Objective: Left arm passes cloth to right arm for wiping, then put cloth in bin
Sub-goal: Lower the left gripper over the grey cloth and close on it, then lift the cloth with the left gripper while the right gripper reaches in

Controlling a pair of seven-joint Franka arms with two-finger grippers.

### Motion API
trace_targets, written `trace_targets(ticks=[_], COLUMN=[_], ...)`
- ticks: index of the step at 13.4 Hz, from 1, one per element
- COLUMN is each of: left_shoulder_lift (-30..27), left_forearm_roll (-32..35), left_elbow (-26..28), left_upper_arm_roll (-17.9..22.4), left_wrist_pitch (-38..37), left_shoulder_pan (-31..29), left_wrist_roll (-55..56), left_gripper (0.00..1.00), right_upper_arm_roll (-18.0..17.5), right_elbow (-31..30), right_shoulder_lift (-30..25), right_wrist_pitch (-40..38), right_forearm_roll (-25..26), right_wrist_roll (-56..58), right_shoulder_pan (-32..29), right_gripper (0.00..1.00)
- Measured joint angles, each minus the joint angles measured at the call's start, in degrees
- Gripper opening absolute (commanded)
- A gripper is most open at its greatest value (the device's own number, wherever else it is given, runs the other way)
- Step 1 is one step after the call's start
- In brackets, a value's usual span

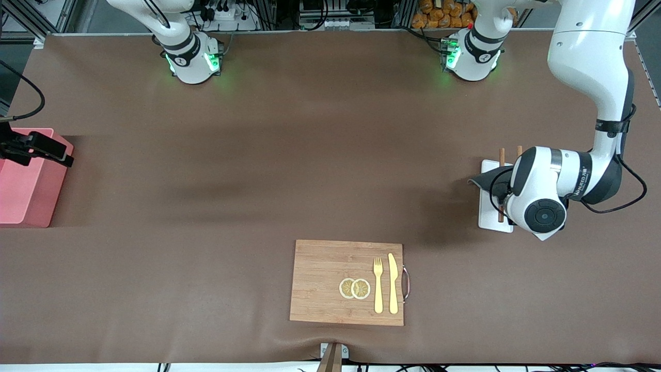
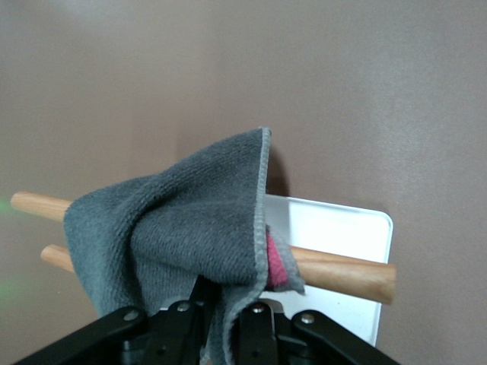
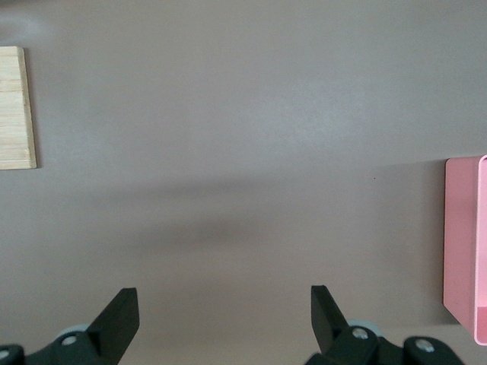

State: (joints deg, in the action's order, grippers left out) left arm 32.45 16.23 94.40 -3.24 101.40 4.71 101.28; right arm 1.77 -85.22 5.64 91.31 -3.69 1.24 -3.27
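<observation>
Cloth (image 2: 183, 228) hangs pinched in the left gripper (image 2: 221, 319) over the white tray (image 2: 342, 228) and its wooden sticks (image 2: 342, 274); right gripper (image 3: 221, 319) gapes wide, waiting beside the bin (image 1: 26, 191).

— How is the light on the surface (image 1: 258, 170)?

— Even and soft, coming from above. Broad, faint shadows lie across the brown cover, and a darker patch sits beside the white tray (image 1: 488, 206) under the left arm.

— Any glare?

— Green glow spills from the lamps at both arm bases onto the cover. The tray looks washed out, nearly pure white, in the left wrist view.

— Sharpness?

— The front view is crisp. In the left wrist view the cloth (image 2: 183, 236) shows its weave clearly and throws a shadow on the cover just beyond the tray, while the surface is soft. The right wrist view is dimmer, with a blurry dark band across the middle.
</observation>
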Motion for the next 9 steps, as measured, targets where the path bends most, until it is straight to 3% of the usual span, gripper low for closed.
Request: trace_targets(ticks=[4,9], left_shoulder_lift=[-0.22,-4.46], left_forearm_roll=[0.55,0.6], left_elbow=[-1.38,-7.74], left_upper_arm_roll=[-0.11,-1.23], left_wrist_pitch=[-0.48,-8.97], left_shoulder_pan=[0.12,1.37], left_wrist_roll=[2.02,1.37], left_gripper=[0.0,0.0], right_upper_arm_roll=[-0.15,-0.34], right_elbow=[0.01,0.05], right_shoulder_lift=[0.0,0.0], right_wrist_pitch=[0.0,-0.06], right_forearm_roll=[0.0,0.0], right_wrist_roll=[0.0,0.0], right_shoulder_pan=[0.07,0.23], right_gripper=[1.0,1.0])
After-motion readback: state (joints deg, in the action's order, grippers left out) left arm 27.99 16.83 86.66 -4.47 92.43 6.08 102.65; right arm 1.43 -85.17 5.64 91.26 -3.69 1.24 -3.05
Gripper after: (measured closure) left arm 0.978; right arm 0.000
